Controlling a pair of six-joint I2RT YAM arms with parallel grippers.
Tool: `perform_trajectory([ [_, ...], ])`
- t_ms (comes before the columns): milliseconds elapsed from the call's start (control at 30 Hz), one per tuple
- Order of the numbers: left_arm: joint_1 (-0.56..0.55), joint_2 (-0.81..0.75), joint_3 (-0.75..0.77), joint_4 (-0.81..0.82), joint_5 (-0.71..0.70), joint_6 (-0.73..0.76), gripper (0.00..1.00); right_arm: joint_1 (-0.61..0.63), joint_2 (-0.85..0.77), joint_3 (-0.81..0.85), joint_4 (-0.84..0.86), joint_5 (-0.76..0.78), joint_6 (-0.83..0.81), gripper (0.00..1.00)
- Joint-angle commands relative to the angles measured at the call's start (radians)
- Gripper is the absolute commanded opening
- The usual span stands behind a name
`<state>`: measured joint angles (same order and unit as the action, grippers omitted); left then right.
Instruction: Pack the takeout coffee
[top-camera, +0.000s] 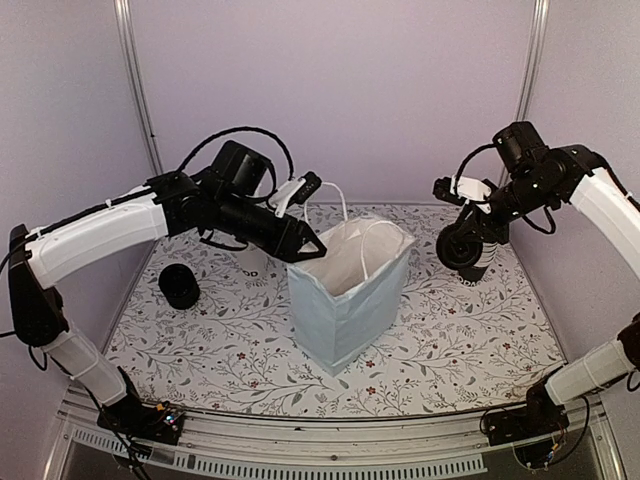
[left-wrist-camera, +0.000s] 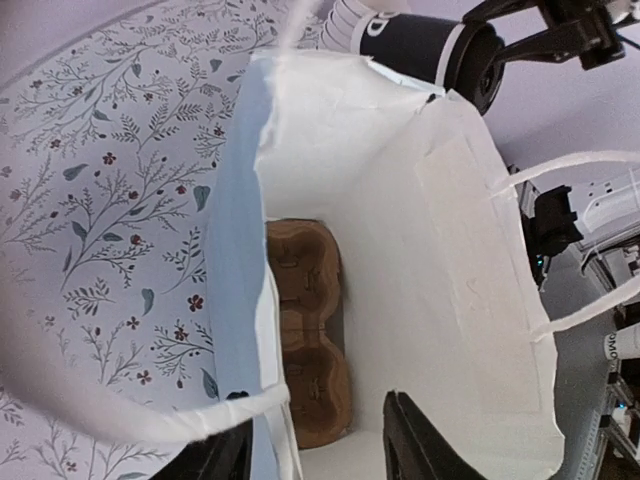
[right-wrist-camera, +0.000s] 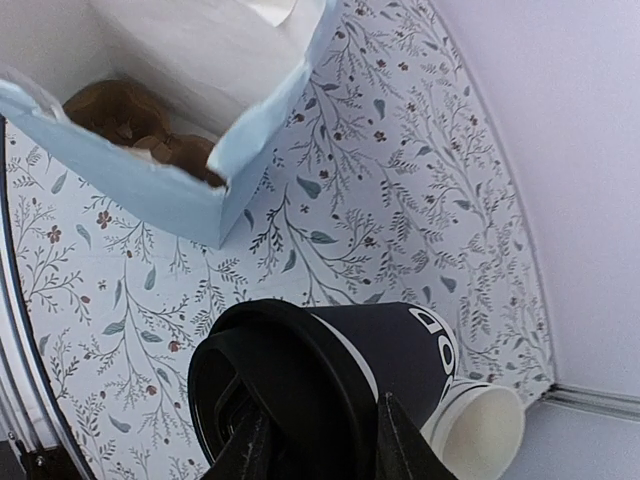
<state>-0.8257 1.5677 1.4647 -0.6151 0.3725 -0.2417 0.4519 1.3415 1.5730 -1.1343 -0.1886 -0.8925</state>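
A pale blue paper bag (top-camera: 345, 300) stands open mid-table. The brown pulp carrier (left-wrist-camera: 305, 370) lies on its floor and also shows in the right wrist view (right-wrist-camera: 130, 125). My left gripper (top-camera: 310, 248) is open at the bag's left rim. In the left wrist view (left-wrist-camera: 315, 455) its fingers straddle the bag wall and a white handle. My right gripper (top-camera: 468, 225) is shut on a black lidded cup (top-camera: 465, 248), right of the bag. The cup (right-wrist-camera: 380, 350) is held tilted by its lid end, lid toward the bag. A second black cup (top-camera: 180, 285) sits on the table at far left.
A stack of white cups (right-wrist-camera: 480, 440) stands behind the held cup. Another white cup (top-camera: 250, 265) is partly hidden behind my left arm. The flower-patterned table (top-camera: 450, 340) ends at lilac walls behind and at both sides.
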Motion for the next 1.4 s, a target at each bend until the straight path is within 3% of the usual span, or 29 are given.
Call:
perform_trajectory([
  [0,0.005,-0.092,0.033,0.025,-0.176,0.007,0.50,-0.109,0.070,-0.059,-0.059,-0.229,0.038,0.19],
  [167,-0.065,-0.236,-0.036,0.129,-0.254,0.035,0.56,-0.176,0.170,-0.127,-0.122,-0.353,0.050,0.17],
  [267,-0.139,-0.258,-0.042,0.114,-0.353,0.034,0.59,-0.198,0.217,-0.158,-0.133,-0.402,0.061,0.17],
  [400,-0.158,-0.243,-0.042,0.037,-0.451,-0.019,0.59,-0.226,0.288,-0.163,-0.172,-0.471,0.061,0.18],
  [700,-0.159,-0.245,-0.109,0.039,-0.461,-0.063,0.59,-0.274,0.443,-0.161,-0.205,-0.569,0.054,0.22],
  [1000,-0.156,-0.240,-0.125,0.044,-0.449,-0.068,0.59,-0.281,0.442,-0.130,-0.190,-0.562,0.068,0.61],
  [1233,-0.147,-0.237,-0.119,0.024,-0.444,-0.092,0.60,-0.281,0.357,0.031,-0.229,-0.525,0.040,0.75],
  [1267,-0.146,-0.233,-0.119,0.024,-0.439,-0.102,0.61,-0.278,0.315,0.061,-0.220,-0.543,0.028,0.90],
  [1300,-0.145,-0.227,-0.115,0.024,-0.427,-0.114,0.61,-0.274,0.288,0.083,-0.223,-0.586,-0.009,0.98],
  [1367,-0.142,-0.203,-0.099,0.025,-0.406,-0.129,0.62,-0.262,0.207,0.073,-0.154,-0.677,-0.096,0.99],
])
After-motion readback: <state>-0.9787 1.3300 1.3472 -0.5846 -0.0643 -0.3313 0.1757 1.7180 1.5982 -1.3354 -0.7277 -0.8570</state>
